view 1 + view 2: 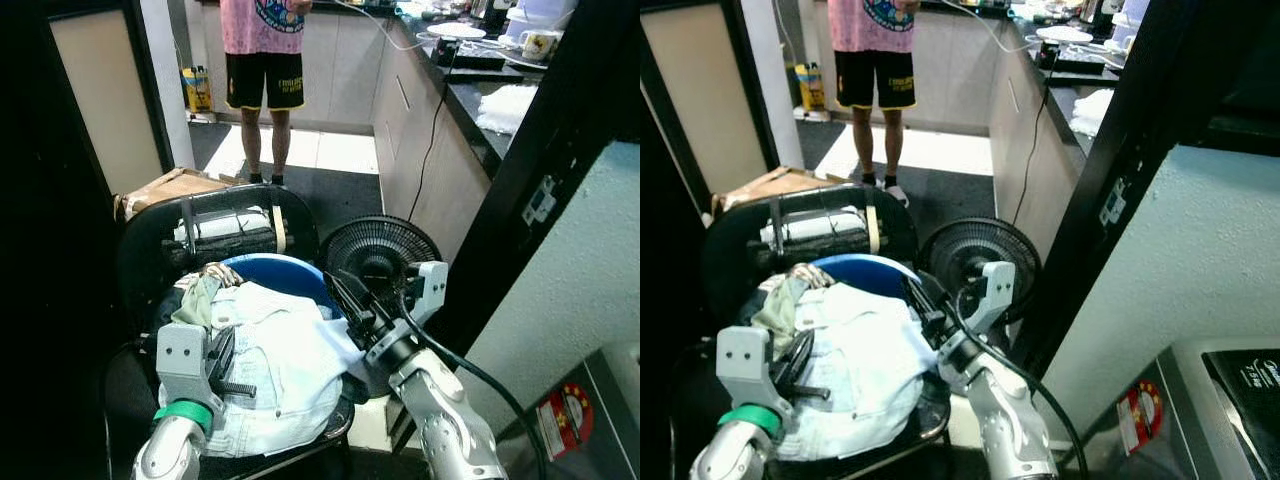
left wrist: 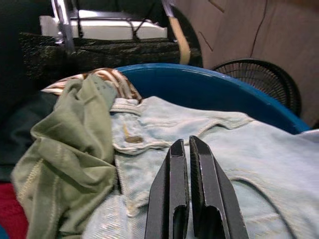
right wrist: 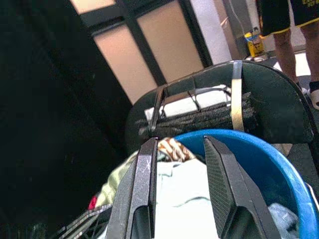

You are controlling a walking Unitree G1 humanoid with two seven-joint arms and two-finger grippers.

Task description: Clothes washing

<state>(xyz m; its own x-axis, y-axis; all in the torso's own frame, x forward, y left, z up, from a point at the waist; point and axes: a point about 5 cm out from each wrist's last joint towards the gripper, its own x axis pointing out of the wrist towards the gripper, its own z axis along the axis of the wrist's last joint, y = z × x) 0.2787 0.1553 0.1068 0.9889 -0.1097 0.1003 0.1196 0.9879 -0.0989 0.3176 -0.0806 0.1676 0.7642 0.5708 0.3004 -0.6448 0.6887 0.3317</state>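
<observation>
A blue basin [image 1: 285, 271] sits on a black chair [image 1: 150, 240], piled with clothes. Light blue jeans [image 1: 285, 365] lie on top. A green garment [image 2: 75, 144] and a brown patterned cloth [image 2: 117, 79] are bunched at the basin's left side. My left gripper [image 2: 183, 145] is shut, with nothing between its fingers; it hovers low over the jeans near the waistband. My right gripper [image 3: 182, 142] is open at the basin's right rim, pointing across the clothes toward the chair back. It holds nothing.
A black floor fan [image 1: 380, 255] stands just right of the basin, behind my right arm. A black door frame [image 1: 530, 180] and a pale wall close off the right. A grey appliance [image 1: 600, 400] is at the bottom right. A person [image 1: 262, 60] stands in the kitchen beyond, beside a dark counter [image 1: 470, 100].
</observation>
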